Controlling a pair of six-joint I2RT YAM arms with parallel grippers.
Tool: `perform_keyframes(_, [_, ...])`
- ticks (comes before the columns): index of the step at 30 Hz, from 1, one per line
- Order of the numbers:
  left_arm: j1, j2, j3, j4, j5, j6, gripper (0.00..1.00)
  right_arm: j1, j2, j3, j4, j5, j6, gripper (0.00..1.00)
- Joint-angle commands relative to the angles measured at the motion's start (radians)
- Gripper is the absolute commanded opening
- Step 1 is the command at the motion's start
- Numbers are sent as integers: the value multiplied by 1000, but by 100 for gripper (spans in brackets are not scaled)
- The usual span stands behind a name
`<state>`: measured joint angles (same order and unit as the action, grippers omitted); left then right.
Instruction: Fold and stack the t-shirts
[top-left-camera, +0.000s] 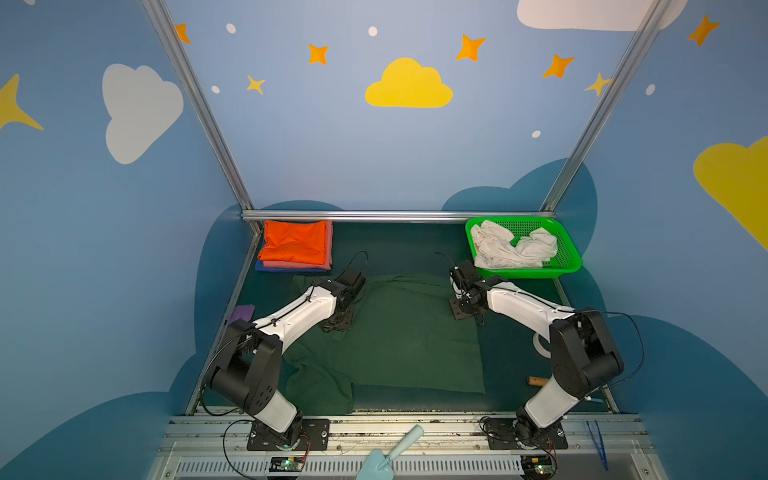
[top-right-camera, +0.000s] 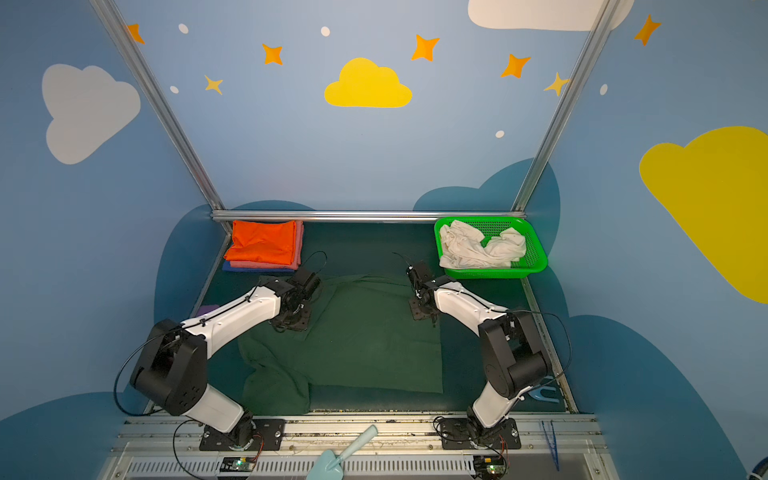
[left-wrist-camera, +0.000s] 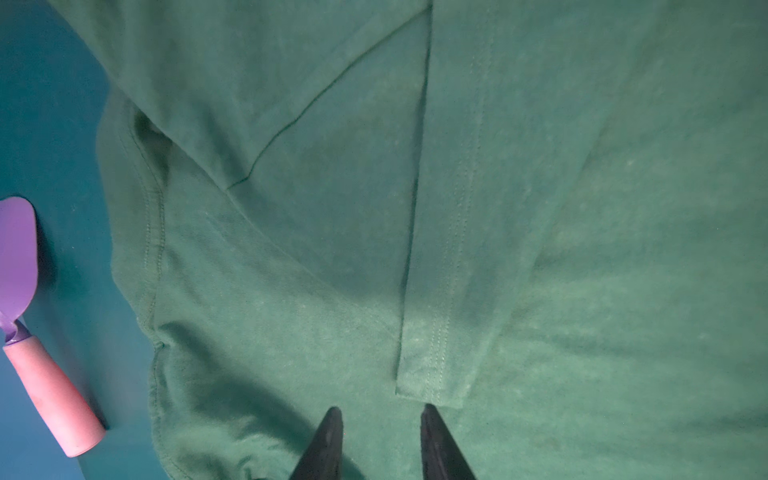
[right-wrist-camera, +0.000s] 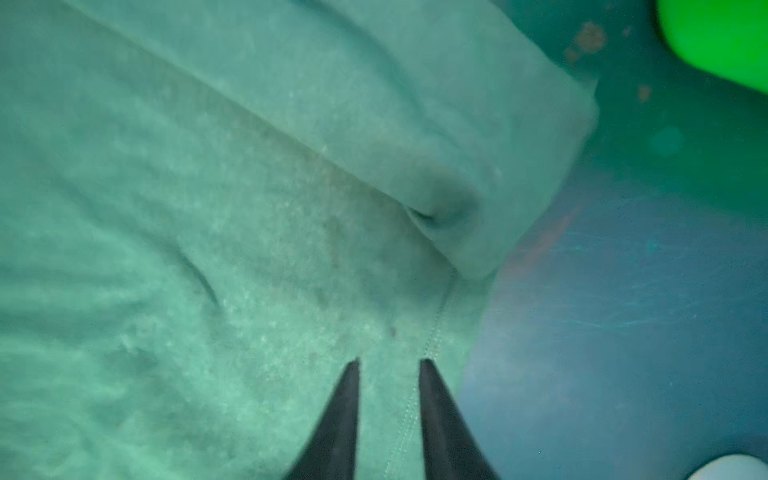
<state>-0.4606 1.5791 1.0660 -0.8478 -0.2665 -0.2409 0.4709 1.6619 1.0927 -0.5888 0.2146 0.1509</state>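
The dark green t-shirt lies spread on the table, with only its far side folded inward. My left gripper hovers open over its left side, just short of a folded sleeve hem, with nothing between the fingers. My right gripper stands open over the shirt's right edge, astride a stitched seam, and the cloth lies flat below it. At the back left is a folded stack: an orange t-shirt on a pink one on a blue one. A white t-shirt lies crumpled in the basket.
The green mesh basket stands at the back right. A purple scoop with a pink handle lies by the left table edge. A white tape roll and a wooden handle lie at the right. A light-blue trowel rests on the front rail.
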Motion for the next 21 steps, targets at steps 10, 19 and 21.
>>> perform_keyframes(10, [0,42,21,3,-14,-2,34,-127,295,441,-129,-142,70,45])
perform_keyframes(19, [0,62,39,-2,-18,5,34,-151,320,399,-117,-64,146,38])
perform_keyframes(21, [0,67,45,-5,-19,8,34,-167,299,356,-94,-51,169,37])
